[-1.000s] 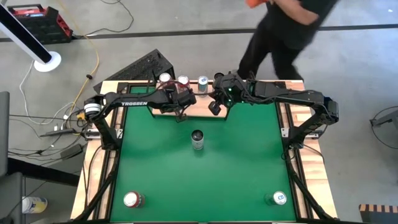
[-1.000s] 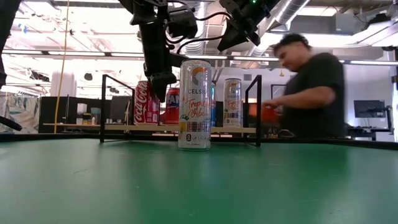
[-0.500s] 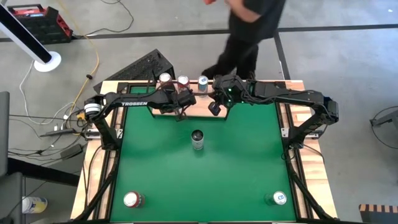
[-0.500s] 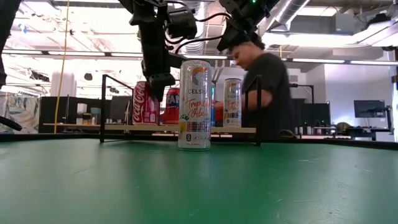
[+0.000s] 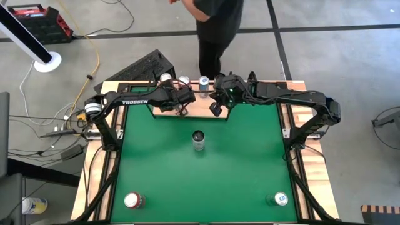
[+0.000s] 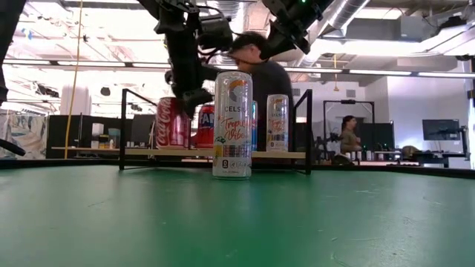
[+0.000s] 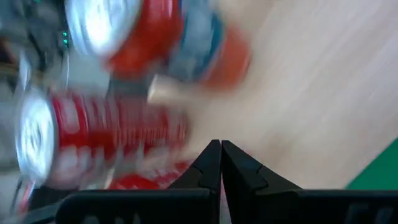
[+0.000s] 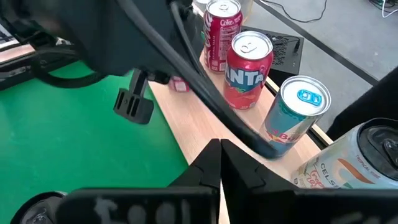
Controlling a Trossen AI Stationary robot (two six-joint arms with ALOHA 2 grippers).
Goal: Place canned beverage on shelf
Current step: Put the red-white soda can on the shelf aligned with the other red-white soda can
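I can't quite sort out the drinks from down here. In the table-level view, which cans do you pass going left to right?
Red Coca-Cola can on the light-wood shelf → red Fanta can on the shelf → tall white Celsius can on the green felt → blue can on the shelf → slim white can on the shelf.

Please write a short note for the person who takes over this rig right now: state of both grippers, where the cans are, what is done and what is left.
Left gripper: jaws shut, empty, over the shelf front edge.
Right gripper: jaws shut, empty, above the shelf beside the cans.
Done: five cans stand on the shelf: two Coke cans, Fanta can, blue can, pale Celsius can.
Left: Celsius can at table centre, one can at the near left corner, one at the near right corner.
A person stands behind the shelf.
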